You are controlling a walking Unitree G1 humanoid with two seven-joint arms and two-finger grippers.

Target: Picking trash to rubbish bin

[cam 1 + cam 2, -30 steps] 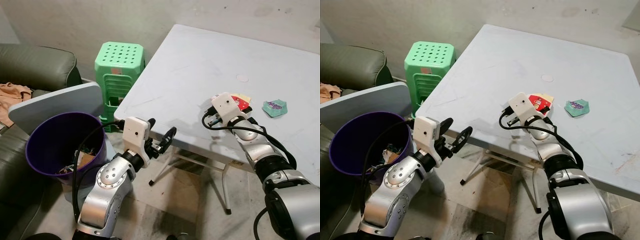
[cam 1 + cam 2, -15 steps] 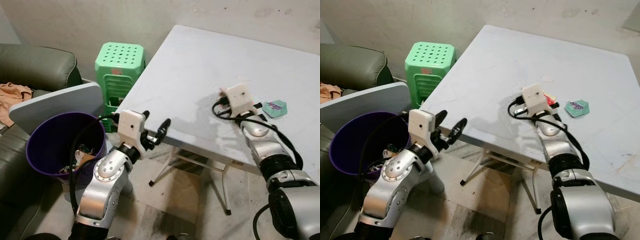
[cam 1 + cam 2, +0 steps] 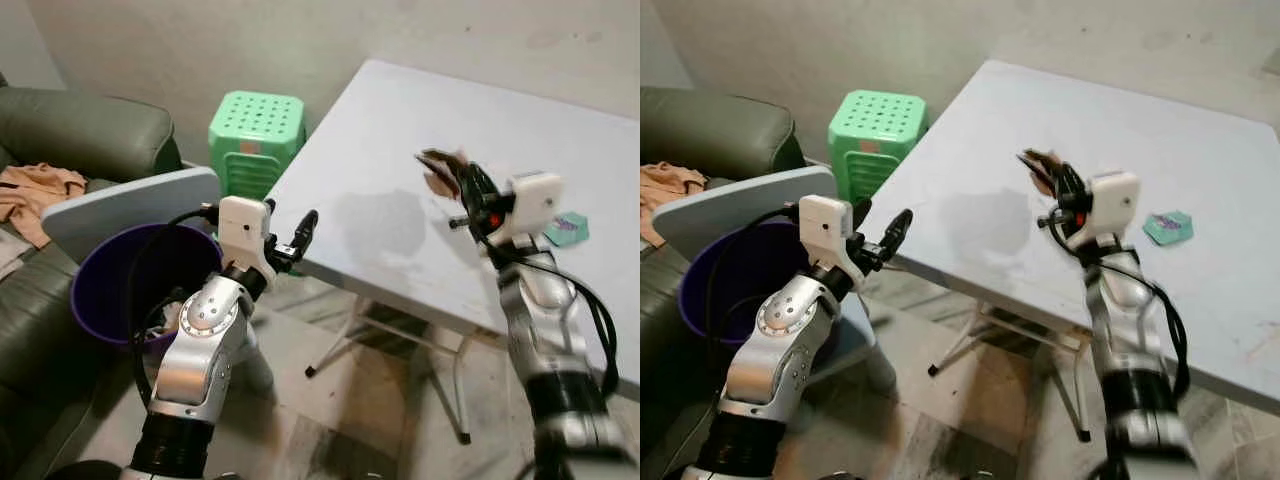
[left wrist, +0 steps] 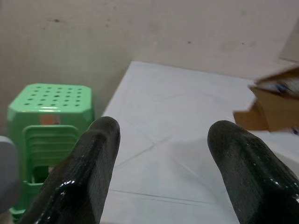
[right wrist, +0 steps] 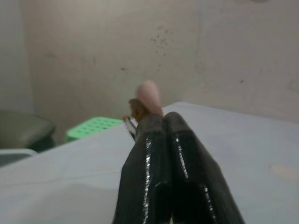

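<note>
The left claw (image 3: 297,237) waits with its fingers spread near the purple bin (image 3: 110,285). The right claw (image 3: 462,180) is pressed together on a small brown wrapper (image 3: 438,170), lifted above the bench (image 3: 380,150). It looks light, thin and easy to crumple, so a pinch at its edge should be enough. Farther right, a teal wrapper (image 3: 566,229) lies flat.

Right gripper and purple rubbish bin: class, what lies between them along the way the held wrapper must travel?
In the left eye view, between the right gripper holding the wrapper and the purple bin lie bare tabletop and the open left gripper.
</note>
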